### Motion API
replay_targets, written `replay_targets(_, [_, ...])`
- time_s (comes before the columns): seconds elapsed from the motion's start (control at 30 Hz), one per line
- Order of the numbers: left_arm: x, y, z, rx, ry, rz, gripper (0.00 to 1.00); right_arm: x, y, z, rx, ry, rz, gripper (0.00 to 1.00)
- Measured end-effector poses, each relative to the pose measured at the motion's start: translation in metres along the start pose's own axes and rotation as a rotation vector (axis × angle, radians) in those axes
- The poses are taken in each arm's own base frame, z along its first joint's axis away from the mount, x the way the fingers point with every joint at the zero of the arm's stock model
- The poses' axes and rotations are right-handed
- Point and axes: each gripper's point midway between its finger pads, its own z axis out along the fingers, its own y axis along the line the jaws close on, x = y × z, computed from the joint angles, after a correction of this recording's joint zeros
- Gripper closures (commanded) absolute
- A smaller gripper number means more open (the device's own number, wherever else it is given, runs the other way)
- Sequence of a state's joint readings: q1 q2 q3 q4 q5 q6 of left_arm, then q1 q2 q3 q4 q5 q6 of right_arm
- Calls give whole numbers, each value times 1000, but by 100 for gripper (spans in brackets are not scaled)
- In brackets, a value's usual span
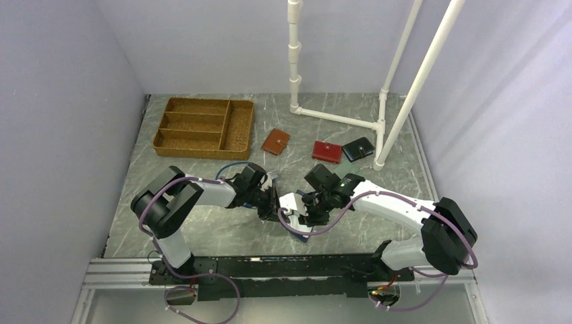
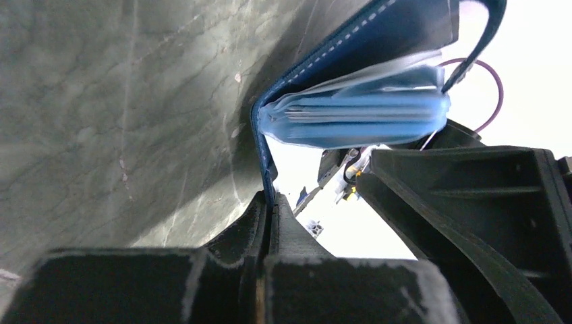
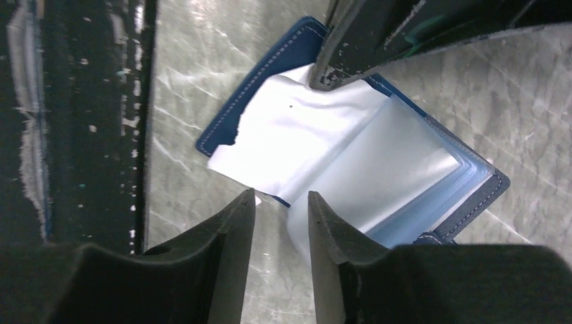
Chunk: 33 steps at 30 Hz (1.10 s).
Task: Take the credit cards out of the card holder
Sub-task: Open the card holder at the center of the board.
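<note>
Centre of frame: the left gripper and the right gripper meet at the open card holder, its pale inside showing. Upper left: a wicker tray. To its right, in a row: a tan wallet, a red wallet and a dark wallet.

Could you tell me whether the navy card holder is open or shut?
Open: the card holder is spread wide, its clear sleeves fanned and a pale card showing.
</note>
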<state>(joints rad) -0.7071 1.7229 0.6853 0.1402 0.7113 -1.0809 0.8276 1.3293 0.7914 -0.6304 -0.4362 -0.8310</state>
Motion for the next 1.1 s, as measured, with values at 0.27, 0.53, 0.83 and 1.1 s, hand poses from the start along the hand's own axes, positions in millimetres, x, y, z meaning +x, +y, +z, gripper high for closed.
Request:
replay_targets(0.27, [2, 3, 0, -13, 7, 9, 98, -14, 12, -8, -85, -85, 14, 57])
replay_targets(0.53, [2, 4, -1, -27, 14, 16, 98, -14, 16, -12, -111, -105, 56, 50])
replay_targets(0.83, [-4, 6, -7, -70, 25, 55, 95, 2, -32, -27, 60, -144, 294, 35])
replay_targets(1.1, [-17, 14, -14, -127, 21, 78, 77, 11, -52, -16, 91, -162, 523, 34])
